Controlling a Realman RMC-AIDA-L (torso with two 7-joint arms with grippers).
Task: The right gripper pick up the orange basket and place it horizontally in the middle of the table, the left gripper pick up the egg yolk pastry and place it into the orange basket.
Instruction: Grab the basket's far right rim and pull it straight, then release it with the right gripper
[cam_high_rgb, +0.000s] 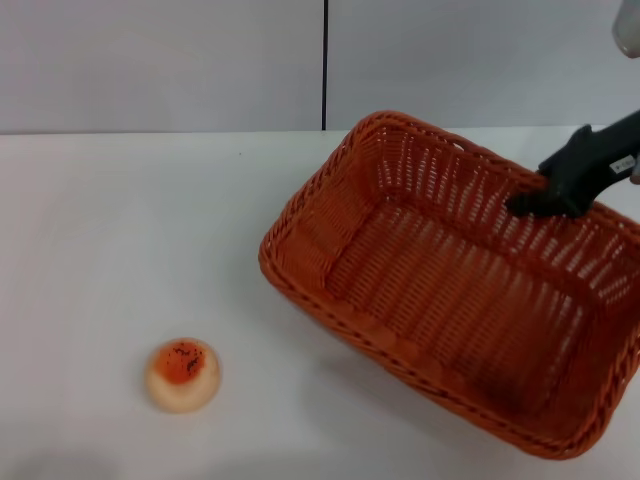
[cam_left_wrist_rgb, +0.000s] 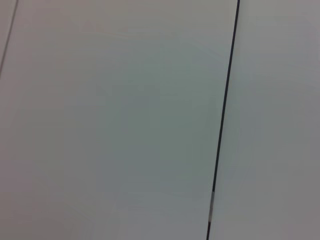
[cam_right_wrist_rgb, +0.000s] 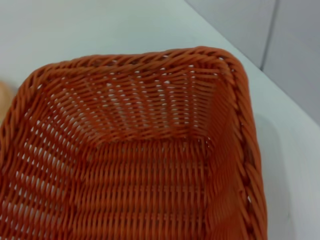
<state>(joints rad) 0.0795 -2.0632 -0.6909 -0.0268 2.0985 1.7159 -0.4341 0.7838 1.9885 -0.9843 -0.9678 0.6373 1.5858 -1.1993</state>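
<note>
The orange basket (cam_high_rgb: 440, 290) takes up the right half of the table (cam_high_rgb: 120, 250), set at an angle, its near side casting a shadow below it. My right gripper (cam_high_rgb: 530, 205) reaches in from the right and is shut on the basket's far rim. From the right wrist view I look down into the empty woven inside of the basket (cam_right_wrist_rgb: 145, 185). The egg yolk pastry (cam_high_rgb: 182, 374) sits alone on the table at the near left, well apart from the basket. My left gripper is out of view.
A grey wall with a dark vertical seam (cam_high_rgb: 325, 65) stands behind the table's far edge. The left wrist view shows only that wall and the seam (cam_left_wrist_rgb: 222, 125). White tabletop lies between the pastry and the basket.
</note>
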